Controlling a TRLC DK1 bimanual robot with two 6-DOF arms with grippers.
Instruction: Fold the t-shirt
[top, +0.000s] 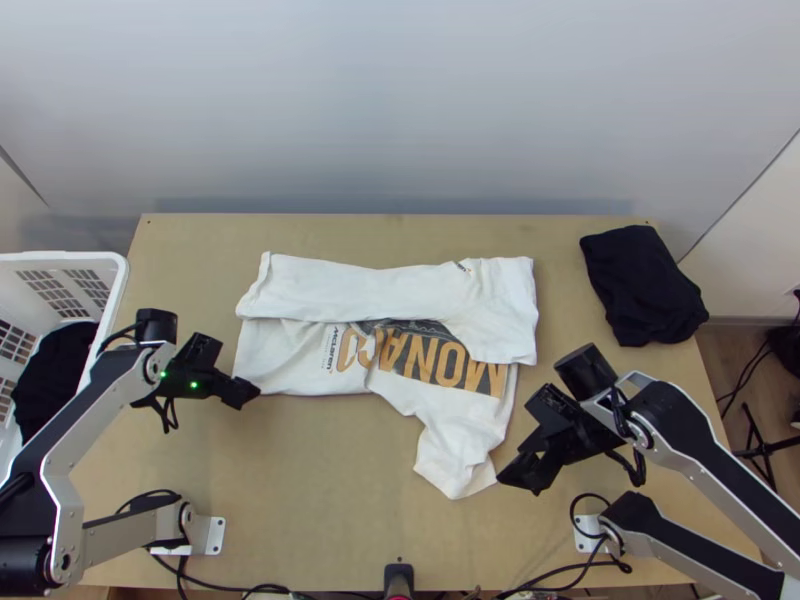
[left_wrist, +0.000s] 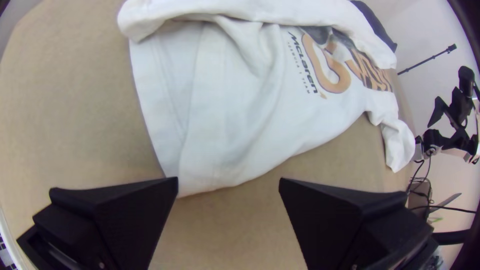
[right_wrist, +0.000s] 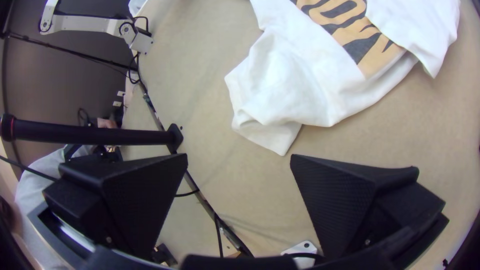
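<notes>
Because the cloth looks limp, hold it at two spread points

Spread across the middle of the light wooden table (top: 330, 500), the white t-shirt (top: 295, 365) has its far side (top: 350, 287) folded inward over part of the print. It should prove light, soft and hard to damage, with enough texture not to slip from flat pads, though a single pinch would let it sag and bunch.

The left gripper (left_wrist: 229, 181) is wide open and empty beside the hem end; the right gripper (right_wrist: 239, 156), equally wide and empty, is near the unfolded sleeve (top: 455, 468).

That sleeve is crumpled, so a deep bite taking all its layers seems best. At the other end, the hem corner (left_wrist: 187, 185) offers a flatter hold; lifting both together should keep the near side straight.
</notes>
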